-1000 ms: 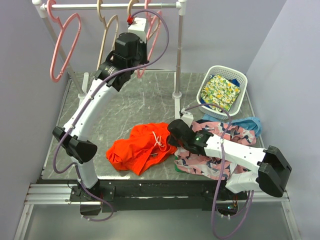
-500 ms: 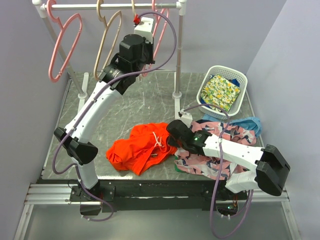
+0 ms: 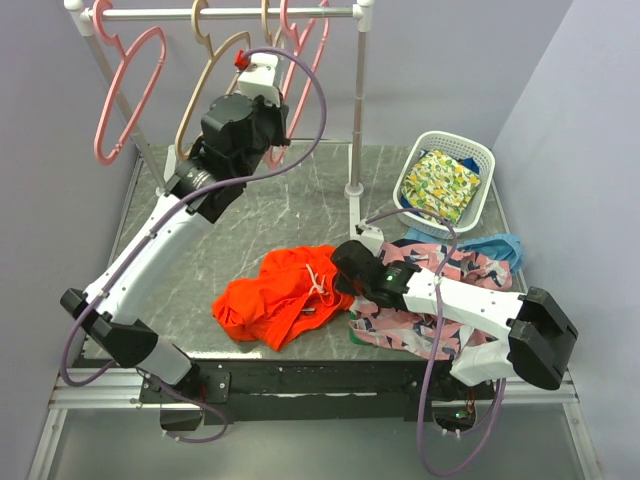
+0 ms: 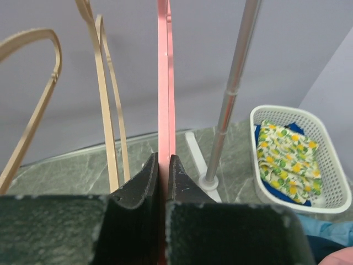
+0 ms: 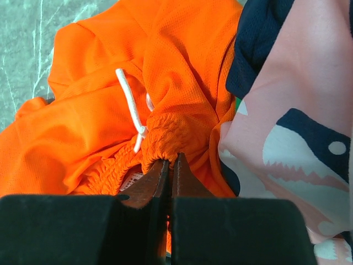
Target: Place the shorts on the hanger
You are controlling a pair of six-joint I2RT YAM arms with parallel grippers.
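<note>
The orange-red shorts [image 3: 272,300] lie crumpled on the table's front middle, white drawstring showing. My right gripper [image 3: 341,264] is low at their right edge, shut on the gathered waistband [image 5: 165,138]; in the right wrist view the gripper [image 5: 171,161] pinches that fabric. My left gripper [image 3: 274,142] is raised at the rack, shut on the lower part of a pink hanger [image 3: 300,60] whose hook hangs on the rail. In the left wrist view the gripper [image 4: 164,160] clamps the hanger [image 4: 163,83] edge-on.
A second pink hanger [image 3: 125,95] and tan hangers [image 3: 205,95] hang on the rail [image 3: 170,13]. The rack post [image 3: 358,110] stands right of my left gripper. A white basket [image 3: 472,152] holds yellow-green cloth. The patterned garment [image 3: 455,270] lies under my right arm.
My left arm has swung left and holds the pink hanger's lower end, the hook still on the rail. The right gripper and the shorts have barely moved.
</note>
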